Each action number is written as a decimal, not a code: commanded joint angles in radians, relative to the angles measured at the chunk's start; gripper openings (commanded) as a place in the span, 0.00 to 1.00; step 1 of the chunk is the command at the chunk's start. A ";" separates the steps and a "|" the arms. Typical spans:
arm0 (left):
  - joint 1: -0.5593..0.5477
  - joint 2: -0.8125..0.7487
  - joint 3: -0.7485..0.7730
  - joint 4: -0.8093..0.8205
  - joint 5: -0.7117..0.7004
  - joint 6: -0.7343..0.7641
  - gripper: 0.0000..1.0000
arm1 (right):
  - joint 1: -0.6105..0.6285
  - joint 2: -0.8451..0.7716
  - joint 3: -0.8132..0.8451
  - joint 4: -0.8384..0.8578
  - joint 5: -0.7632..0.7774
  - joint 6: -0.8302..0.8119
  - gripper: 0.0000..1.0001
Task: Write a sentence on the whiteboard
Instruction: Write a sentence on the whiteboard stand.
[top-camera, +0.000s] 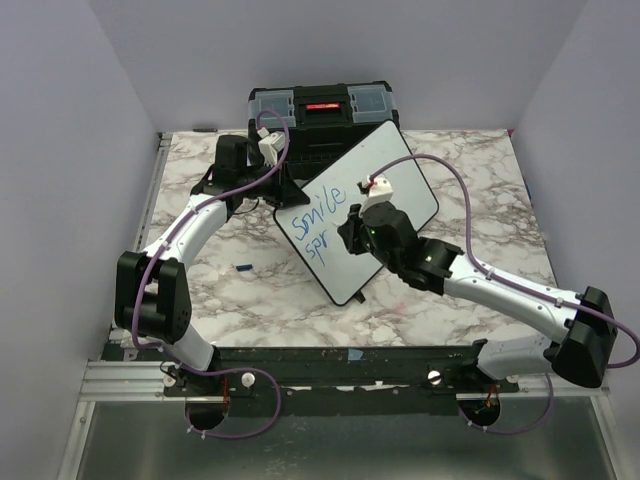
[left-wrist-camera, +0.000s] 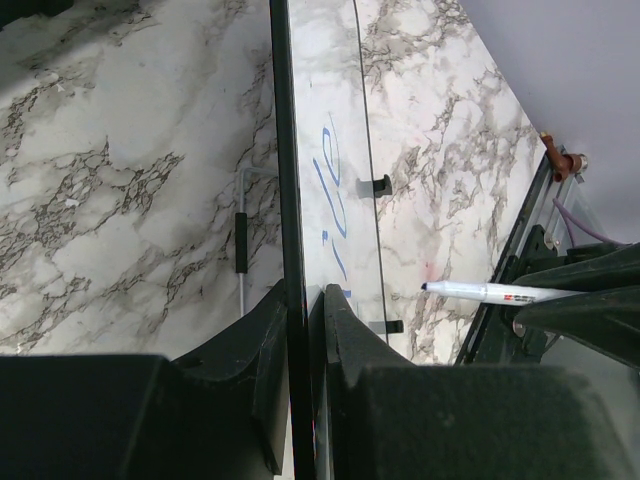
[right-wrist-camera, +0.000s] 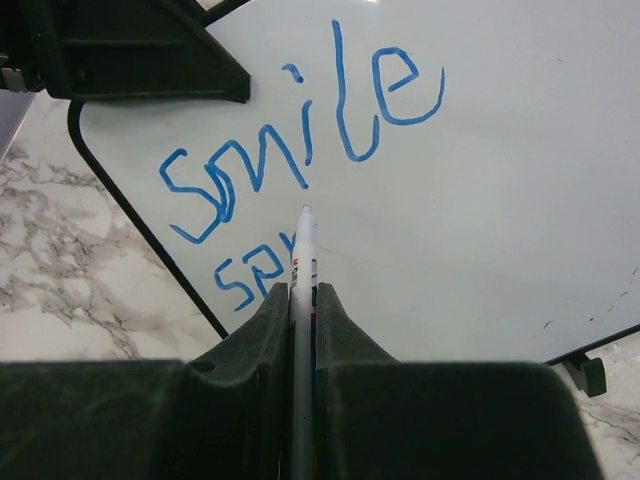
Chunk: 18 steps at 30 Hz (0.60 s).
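Observation:
The whiteboard (top-camera: 385, 190) lies tilted in the middle of the marble table. Blue words on it read "Smile" (top-camera: 318, 203) with "Spr" (top-camera: 318, 247) below. My left gripper (top-camera: 287, 190) is shut on the board's left corner; in the left wrist view its jaws (left-wrist-camera: 305, 300) clamp the black rim (left-wrist-camera: 285, 150). My right gripper (top-camera: 358, 228) is shut on a white marker (right-wrist-camera: 303, 255), its tip just right of "Sp" (right-wrist-camera: 243, 280) and under "Smile" (right-wrist-camera: 300, 150). In the left wrist view the marker (left-wrist-camera: 495, 293) tip seems slightly off the board.
A black toolbox (top-camera: 322, 112) stands at the back behind the board. A small blue cap (top-camera: 243, 266) lies on the marble (top-camera: 220, 290) left of the board. Purple walls close in the sides, and a metal rail (top-camera: 300, 360) runs along the near edge.

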 joint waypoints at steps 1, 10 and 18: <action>-0.009 -0.042 0.012 0.103 -0.002 0.077 0.00 | 0.000 0.011 -0.043 0.015 0.000 0.003 0.01; -0.009 -0.042 0.010 0.102 -0.006 0.081 0.00 | -0.001 0.051 -0.053 0.021 -0.015 0.008 0.01; -0.009 -0.040 0.010 0.103 -0.006 0.080 0.00 | -0.002 0.075 -0.054 0.029 -0.024 0.007 0.01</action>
